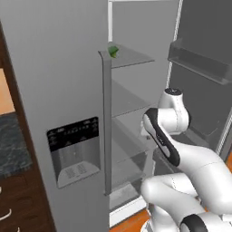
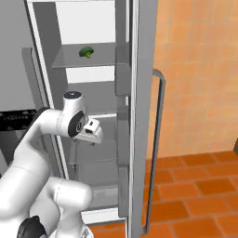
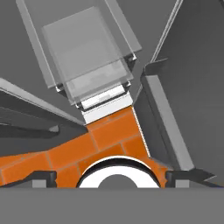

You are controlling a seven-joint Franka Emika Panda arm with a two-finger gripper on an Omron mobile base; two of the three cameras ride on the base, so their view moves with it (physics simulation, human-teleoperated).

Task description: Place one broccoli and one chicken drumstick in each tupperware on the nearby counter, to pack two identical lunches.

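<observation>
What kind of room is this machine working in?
A kitchen, most likely: an open fridge with glass shelves, broccoli on its upper shelf, an ice-and-water dispenser in its closed door, and orange floor tiles.

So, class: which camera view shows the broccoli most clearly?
The right base view: the broccoli sits in plain sight on an upper fridge shelf. The left base view catches just a green sliver at the shelf's edge.
</observation>
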